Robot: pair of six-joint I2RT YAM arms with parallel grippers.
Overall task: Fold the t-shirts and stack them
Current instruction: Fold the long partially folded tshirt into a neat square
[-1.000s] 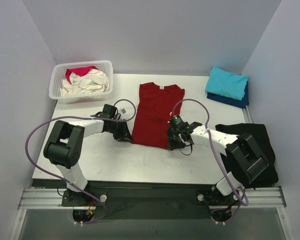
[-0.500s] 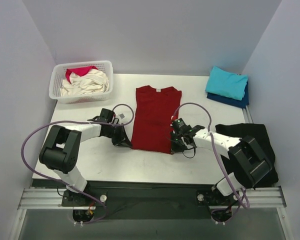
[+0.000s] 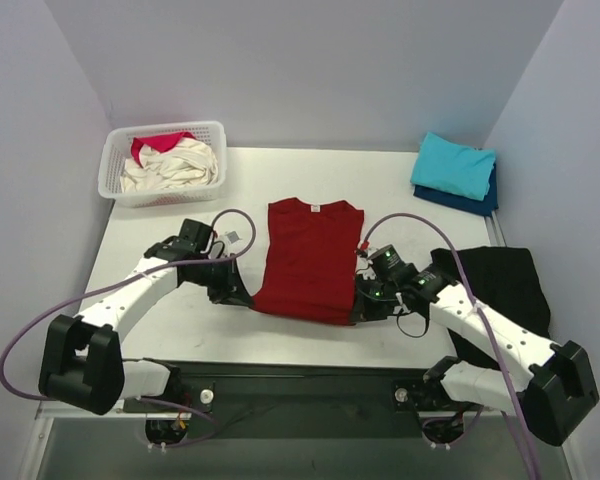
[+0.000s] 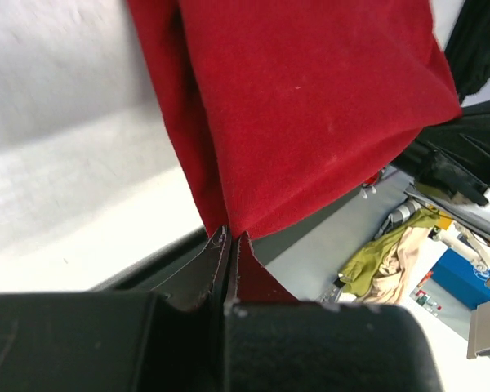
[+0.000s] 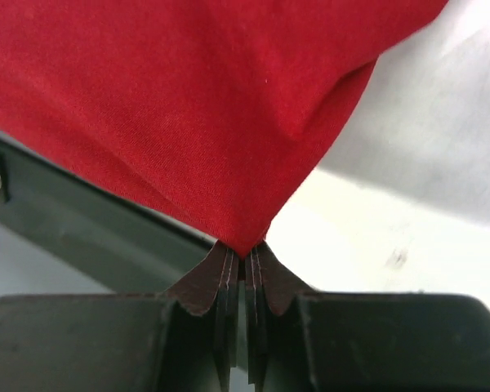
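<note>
The dark red t-shirt (image 3: 310, 260) lies lengthwise in the middle of the table, its sleeves folded in and its collar at the far end. My left gripper (image 3: 242, 299) is shut on its near left hem corner (image 4: 233, 229). My right gripper (image 3: 358, 312) is shut on the near right corner (image 5: 243, 245). Both corners are raised a little off the table near the front edge. A folded turquoise t-shirt (image 3: 453, 165) sits on a navy one (image 3: 460, 201) at the far right. Cream (image 3: 175, 167) and pink-red (image 3: 158, 144) shirts fill the basket.
The white lattice basket (image 3: 110, 170) stands at the far left corner. A black cloth (image 3: 505, 290) drapes over the table's right edge beside my right arm. The table's front edge (image 3: 300, 345) runs just below both grippers.
Both grippers closed on the red shirt's near corners and pulled them toward the front edge. The shirt slid nearer and its hem lifted.
</note>
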